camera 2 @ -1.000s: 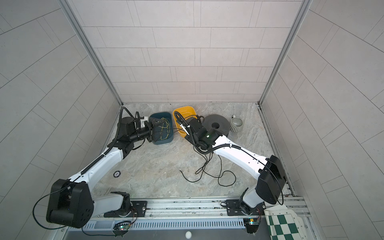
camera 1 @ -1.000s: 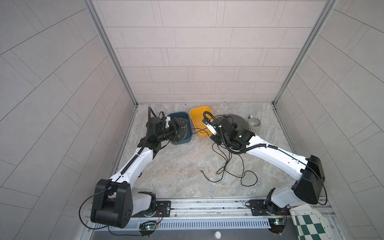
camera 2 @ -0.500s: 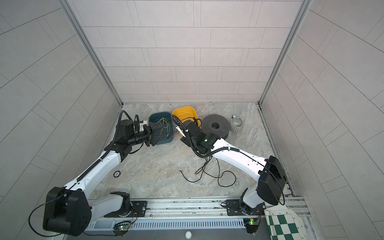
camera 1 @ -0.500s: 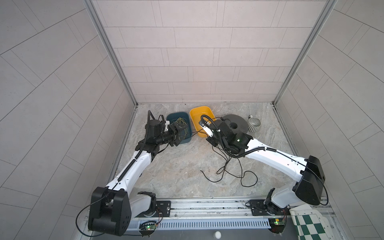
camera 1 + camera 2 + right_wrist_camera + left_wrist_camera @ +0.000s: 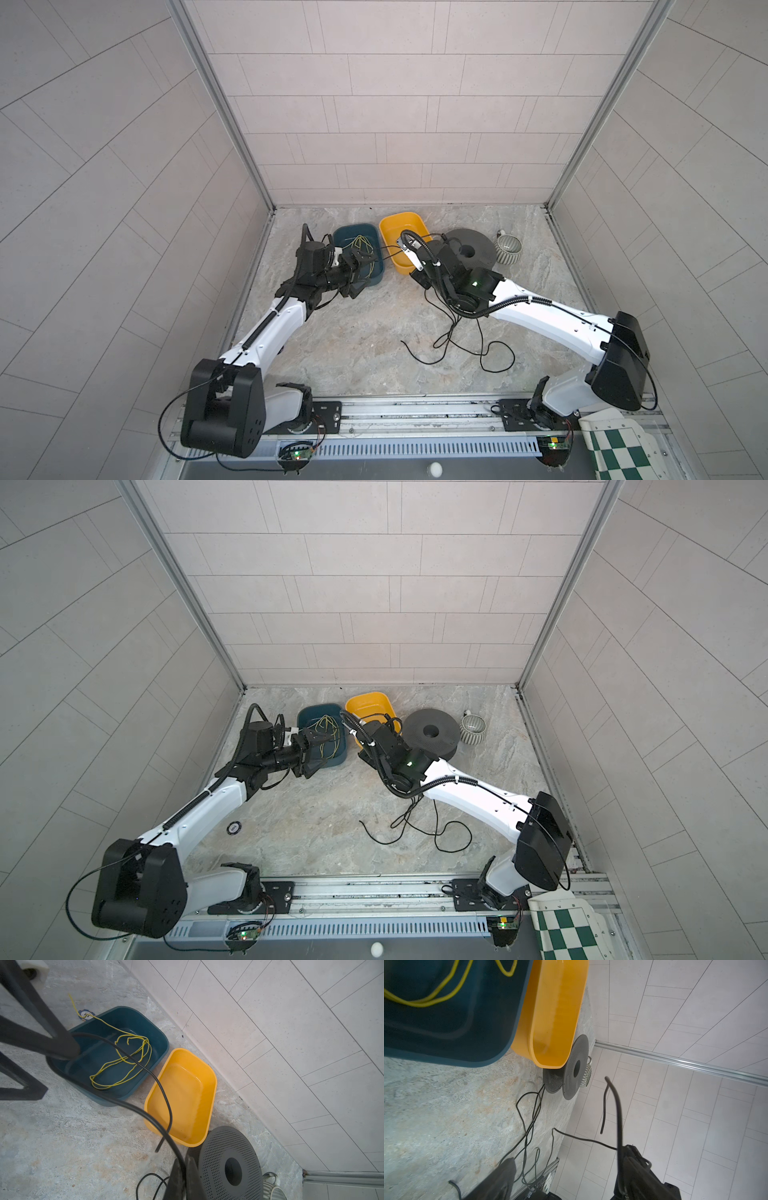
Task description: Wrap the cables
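A yellow tub (image 5: 187, 1095) stands by the back wall, with a teal tub (image 5: 133, 1022) just beside it on the left. A loose yellow-green cord (image 5: 423, 1004) lies coiled in that one. On the yellow tub's right sits a dark grey perforated spool (image 5: 446, 739), with a ribbed cup (image 5: 473, 733) beyond it. A small round token (image 5: 234, 827) lies well apart to the front left, and a green-and-white checkered cloth (image 5: 569, 933) far to the front right.

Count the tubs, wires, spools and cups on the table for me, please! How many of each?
Tubs: 2, a dark blue tub and a yellow tub.
Wires: 2, a black cable and a yellow-green cord.
Spools: 1, a grey spool.
Cups: 1, a striped cup.
Total: 6.
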`<control>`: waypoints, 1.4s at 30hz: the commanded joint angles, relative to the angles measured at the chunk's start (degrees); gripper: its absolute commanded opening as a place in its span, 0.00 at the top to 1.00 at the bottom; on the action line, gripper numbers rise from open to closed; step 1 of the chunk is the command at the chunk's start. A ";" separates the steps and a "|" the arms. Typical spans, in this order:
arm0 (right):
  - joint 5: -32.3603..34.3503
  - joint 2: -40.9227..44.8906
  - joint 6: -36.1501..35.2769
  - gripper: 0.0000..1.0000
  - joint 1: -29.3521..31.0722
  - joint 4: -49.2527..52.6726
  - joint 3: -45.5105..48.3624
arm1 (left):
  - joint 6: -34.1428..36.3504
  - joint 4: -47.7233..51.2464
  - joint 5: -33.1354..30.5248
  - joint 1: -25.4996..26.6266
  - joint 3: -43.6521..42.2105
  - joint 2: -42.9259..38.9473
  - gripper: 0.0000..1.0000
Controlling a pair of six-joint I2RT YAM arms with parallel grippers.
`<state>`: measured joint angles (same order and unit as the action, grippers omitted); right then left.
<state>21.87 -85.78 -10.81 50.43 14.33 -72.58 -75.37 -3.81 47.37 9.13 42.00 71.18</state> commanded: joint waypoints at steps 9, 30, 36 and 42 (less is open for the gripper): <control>-4.58 0.97 -1.60 1.00 2.80 -1.58 1.91 | -6.35 -9.52 -2.55 0.20 -0.19 0.97 0.34; -11.92 10.06 20.03 0.19 2.48 24.64 1.27 | 12.80 10.46 -3.39 -0.51 13.59 2.96 1.00; -19.35 13.20 30.30 0.19 1.95 36.44 2.73 | 19.92 17.62 -4.15 -0.52 18.77 3.95 1.00; -29.97 16.22 43.24 0.21 3.12 34.18 9.51 | 21.81 18.81 -5.16 -0.55 20.67 4.31 1.00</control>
<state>-1.91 -71.24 22.87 52.97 46.24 -65.43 -56.95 12.93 43.00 8.97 60.51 75.16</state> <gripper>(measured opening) 0.792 0.048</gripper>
